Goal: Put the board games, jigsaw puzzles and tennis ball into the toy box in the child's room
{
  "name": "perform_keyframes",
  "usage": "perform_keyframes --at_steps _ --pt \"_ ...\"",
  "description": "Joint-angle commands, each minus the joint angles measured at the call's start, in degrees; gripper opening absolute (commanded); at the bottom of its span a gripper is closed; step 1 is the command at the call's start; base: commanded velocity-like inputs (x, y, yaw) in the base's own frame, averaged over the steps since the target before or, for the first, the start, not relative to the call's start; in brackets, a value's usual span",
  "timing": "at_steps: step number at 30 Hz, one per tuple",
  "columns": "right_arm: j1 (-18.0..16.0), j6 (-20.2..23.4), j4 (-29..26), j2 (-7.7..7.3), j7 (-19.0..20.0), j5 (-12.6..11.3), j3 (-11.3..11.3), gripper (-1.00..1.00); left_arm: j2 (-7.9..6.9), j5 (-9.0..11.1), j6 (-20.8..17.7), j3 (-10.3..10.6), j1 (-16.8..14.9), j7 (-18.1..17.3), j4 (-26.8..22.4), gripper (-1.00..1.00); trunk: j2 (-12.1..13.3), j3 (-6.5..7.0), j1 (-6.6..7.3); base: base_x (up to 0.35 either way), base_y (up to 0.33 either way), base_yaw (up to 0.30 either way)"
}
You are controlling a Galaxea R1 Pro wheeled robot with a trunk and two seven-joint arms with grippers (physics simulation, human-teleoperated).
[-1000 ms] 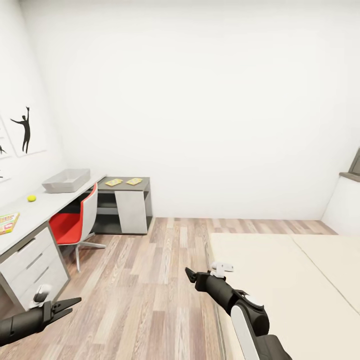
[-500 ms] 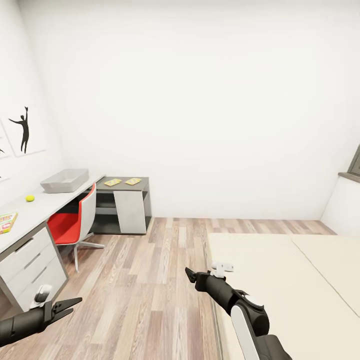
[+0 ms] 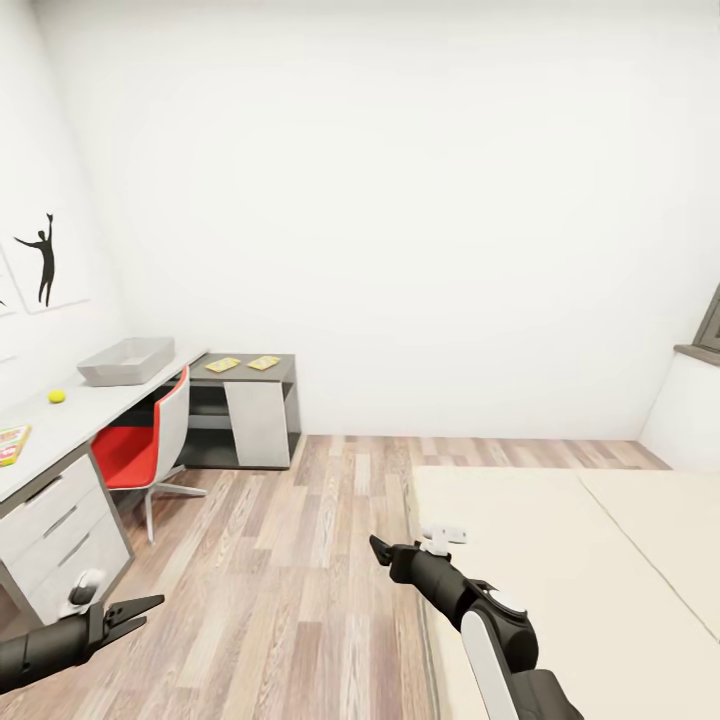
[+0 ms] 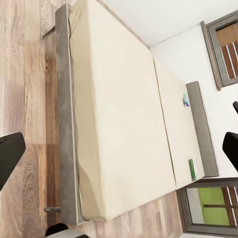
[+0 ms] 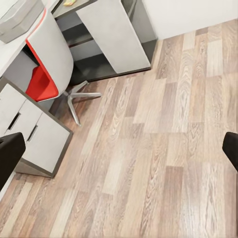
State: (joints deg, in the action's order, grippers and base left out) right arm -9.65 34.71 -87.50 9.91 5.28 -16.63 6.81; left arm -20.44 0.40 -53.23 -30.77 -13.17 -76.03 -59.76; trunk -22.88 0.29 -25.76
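Observation:
The grey toy box (image 3: 128,361) stands on the pale table (image 3: 90,410) at the left, with the tennis ball (image 3: 57,396) nearer me on the same top. A flat multicoloured piece (image 3: 12,443) lies at the picture's left edge; I cannot tell whether it is a game or a puzzle. The left wrist view looks over the bed (image 4: 124,124), where two board games lie by the headboard: a small blue one (image 4: 186,100) and a white-and-green one (image 4: 192,169). My left gripper (image 3: 145,610) and right gripper (image 3: 377,551) hang open over the floor, holding nothing.
A red-and-white chair (image 3: 150,445) is tucked under the table beside white drawers (image 3: 60,525). A lower dark cabinet (image 3: 250,400) past the table carries two flat yellow cards (image 3: 243,364). The beige bed (image 3: 560,560) takes up the right side, with wooden floor (image 3: 300,560) between.
The whole picture has shifted a little, so the table, chair and wall art sit further left: the camera moved. Both arms hold the same pose.

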Motion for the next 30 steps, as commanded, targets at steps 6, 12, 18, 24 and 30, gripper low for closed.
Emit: perform_keyframes --at_steps 6,12,18,24,30 --pt "0.0 0.3 0.0 0.02 0.2 0.0 0.2 1.00 0.00 0.0 -0.6 -0.1 0.0 -0.2 0.0 1.00 0.0 -0.02 -0.02 0.000 -0.057 0.000" --pt "0.0 0.3 0.0 0.02 0.2 0.0 0.2 1.00 0.03 0.0 -0.6 -0.1 0.0 -0.2 0.0 1.00 0.0 -0.02 -0.02 0.000 -0.012 0.000" --pt "0.0 0.3 0.0 0.02 0.2 0.0 0.2 1.00 0.04 0.0 -0.6 -0.1 0.0 -0.2 0.0 1.00 0.0 -0.02 -0.02 0.000 -0.002 0.000" --pt "0.0 0.3 0.0 0.02 0.2 0.0 0.2 1.00 0.05 0.0 -0.6 0.0 0.0 -0.2 0.0 1.00 0.0 -0.02 -0.02 0.000 -0.005 0.000" --pt "0.0 0.3 0.0 0.02 0.2 0.0 0.2 1.00 0.38 0.0 -0.6 0.0 0.0 -0.2 0.0 1.00 0.0 -0.02 -0.02 0.000 -0.157 0.000"
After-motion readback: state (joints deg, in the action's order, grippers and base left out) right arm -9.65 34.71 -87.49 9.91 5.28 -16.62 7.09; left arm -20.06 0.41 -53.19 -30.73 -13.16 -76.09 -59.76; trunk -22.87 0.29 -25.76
